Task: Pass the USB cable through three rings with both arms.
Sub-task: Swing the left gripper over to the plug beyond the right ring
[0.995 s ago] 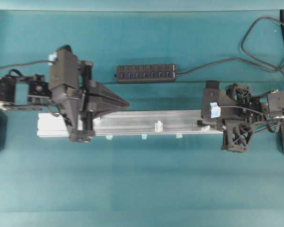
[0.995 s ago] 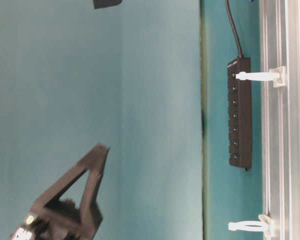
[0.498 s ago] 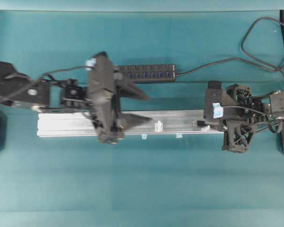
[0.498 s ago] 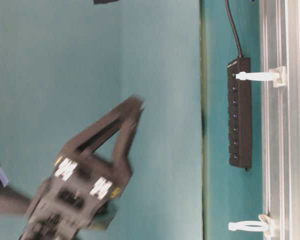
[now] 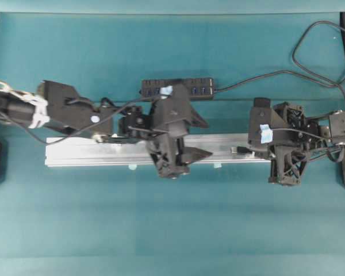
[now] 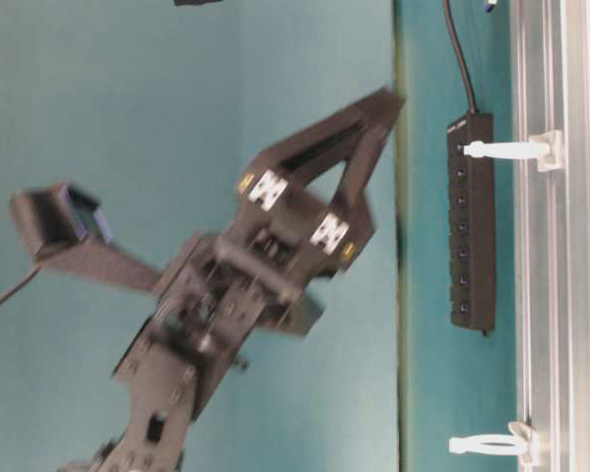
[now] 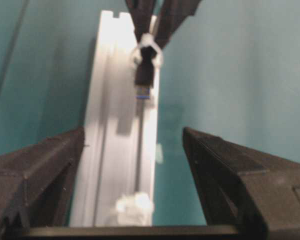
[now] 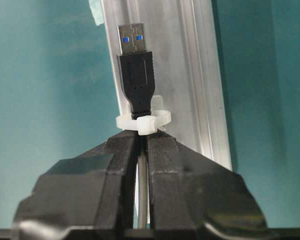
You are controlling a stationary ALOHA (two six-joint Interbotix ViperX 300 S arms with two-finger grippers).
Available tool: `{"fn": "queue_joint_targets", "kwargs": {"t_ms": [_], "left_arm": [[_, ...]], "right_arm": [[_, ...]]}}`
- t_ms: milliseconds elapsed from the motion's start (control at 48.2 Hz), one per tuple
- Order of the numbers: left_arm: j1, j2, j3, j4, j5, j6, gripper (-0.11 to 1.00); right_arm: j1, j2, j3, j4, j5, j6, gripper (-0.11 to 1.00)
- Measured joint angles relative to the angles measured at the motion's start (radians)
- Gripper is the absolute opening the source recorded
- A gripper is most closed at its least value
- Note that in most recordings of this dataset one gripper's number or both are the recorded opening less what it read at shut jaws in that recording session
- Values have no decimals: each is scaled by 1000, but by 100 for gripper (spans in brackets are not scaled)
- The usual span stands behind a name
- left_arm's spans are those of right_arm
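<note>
Teal cloth covers the table (image 5: 172, 230) and the wall behind it. A long silver rail (image 5: 86, 154) is laid across the middle of the overhead view, running from nine o'clock to three o'clock. Behind it, toward twelve o'clock, a black multi-port hub (image 5: 201, 89) is seen, its own lead looping off to the two o'clock corner.

The right gripper (image 8: 143, 142) is held at the three o'clock end of the rail with its jaws pressed together on the USB cable (image 8: 136, 82), just behind the plug. In the right wrist view the plug, silver tip and blue insert toward twelve o'clock, is seen poking through one white ring (image 8: 142, 121), which sits right at the fingertips. In the overhead view the plug tip is seen at the left edge of that gripper.

The left gripper (image 5: 200, 138) is spread wide above the middle of the rail, nothing being held between its fingers. In the left wrist view, the rail is framed by the two fingers (image 7: 37, 170); another ring (image 7: 134, 205) is seen at six o'clock, blurred, and the plugged ring at twelve o'clock. In the table-level view two rings (image 6: 506, 149) are shown upright on the rail, well apart.
</note>
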Motion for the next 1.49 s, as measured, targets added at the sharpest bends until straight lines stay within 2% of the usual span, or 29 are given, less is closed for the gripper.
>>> {"fn": "queue_joint_targets", "kwargs": {"t_ms": [456,1493], "left_arm": [[-2,143,-146,0,12,43,86],[-9,268,-242,0,28,35,85]], "right_arm": [[0,0,2,0,-11,0,-8],[0,0,2,3,-29,0,-8]]}}
